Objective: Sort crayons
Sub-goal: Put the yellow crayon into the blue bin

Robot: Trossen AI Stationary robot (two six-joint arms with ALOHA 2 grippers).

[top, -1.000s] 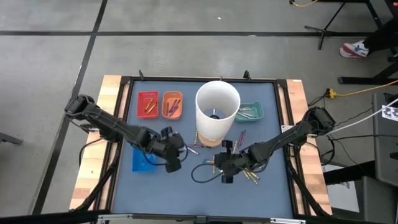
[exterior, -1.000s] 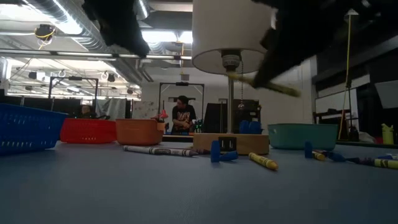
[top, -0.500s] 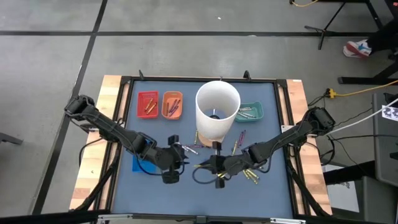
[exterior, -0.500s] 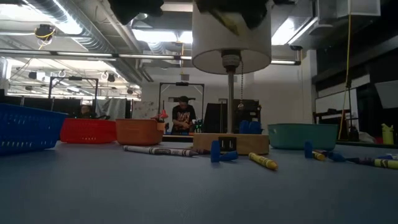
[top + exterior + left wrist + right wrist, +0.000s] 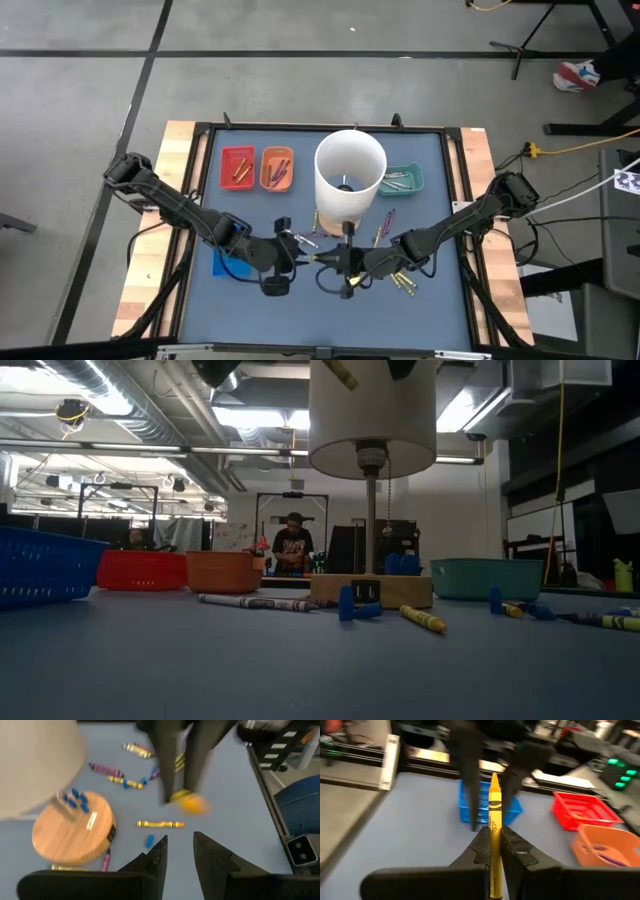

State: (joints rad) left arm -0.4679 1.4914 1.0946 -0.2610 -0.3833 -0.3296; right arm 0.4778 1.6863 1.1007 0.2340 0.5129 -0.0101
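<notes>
Since a second ago, both tools have been brought toward each other near the front middle of the worktop (image 5: pixel 420 300), so that they now almost meet, tip to tip. A yellow crayon (image 5: pixel 494 820) is pinched lengthwise between the closed fingers of the right tool (image 5: pixel 335 263), its pointed end directed at the left tool (image 5: pixel 296 256), whose fingers (image 5: pixel 154 860) are held slightly spread just short of that point. In the left wrist view the crayon's tip is seen as a blurred yellow-orange spot between the two dark fingers of the right tool.

Other crayons (image 5: pixel 388 222) are left scattered on the blue mat to the right of a round wooden base (image 5: pixel 74 830): yellow, purple and gold-brown ones are made out, and one more yellow crayon (image 5: pixel 160 824) is seen lying flat near the left tool. A tall white cylinder (image 5: pixel 350 178) is carried on that base. To its left, a red tray (image 5: pixel 237 166) and an orange tray (image 5: pixel 277 168) are set side by side, each with a few crayons in it; a teal tray (image 5: pixel 401 180) holding grey sticks is set to the cylinder's right, and a blue tray (image 5: pixel 231 262) is partly covered by the left arm. A person (image 5: pixel 290 546) is seen in the room beyond the worktop.
</notes>
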